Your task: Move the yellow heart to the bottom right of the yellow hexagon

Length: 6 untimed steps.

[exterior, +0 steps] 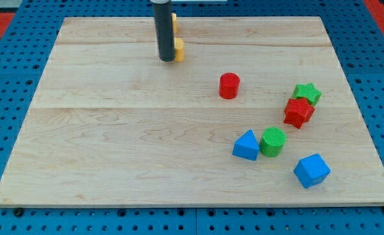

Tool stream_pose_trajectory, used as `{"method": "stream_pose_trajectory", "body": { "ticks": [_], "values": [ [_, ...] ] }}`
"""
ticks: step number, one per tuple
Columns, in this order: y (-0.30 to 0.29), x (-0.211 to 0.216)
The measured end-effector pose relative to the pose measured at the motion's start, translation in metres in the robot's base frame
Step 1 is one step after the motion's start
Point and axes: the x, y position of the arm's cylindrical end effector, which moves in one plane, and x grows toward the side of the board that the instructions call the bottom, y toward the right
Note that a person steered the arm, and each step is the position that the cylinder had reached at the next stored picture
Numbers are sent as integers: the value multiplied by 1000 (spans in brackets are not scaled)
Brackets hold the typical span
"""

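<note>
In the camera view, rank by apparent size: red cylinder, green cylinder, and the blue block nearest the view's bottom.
1. Blue block, largest, though nearest the view's bottom, which may inflate it.
2. Green cylinder.
3. Red cylinder, smallest.

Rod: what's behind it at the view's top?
Two yellow blocks peek out right of my tip: an upper yellow block and a lower yellow block. The rod covers most of each; shapes unreadable.

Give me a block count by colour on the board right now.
Yellow: 2, both partly hidden behind my tip
Red: 2
Green: 2
Blue: 2
Total: 8
</note>
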Motion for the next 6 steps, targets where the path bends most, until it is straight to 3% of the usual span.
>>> {"method": "stream_pose_trajectory", "body": {
  "ticks": [1,4,6],
  "values": [
    [15,-2],
    [64,-59],
    [55,-99]
  ]
}}
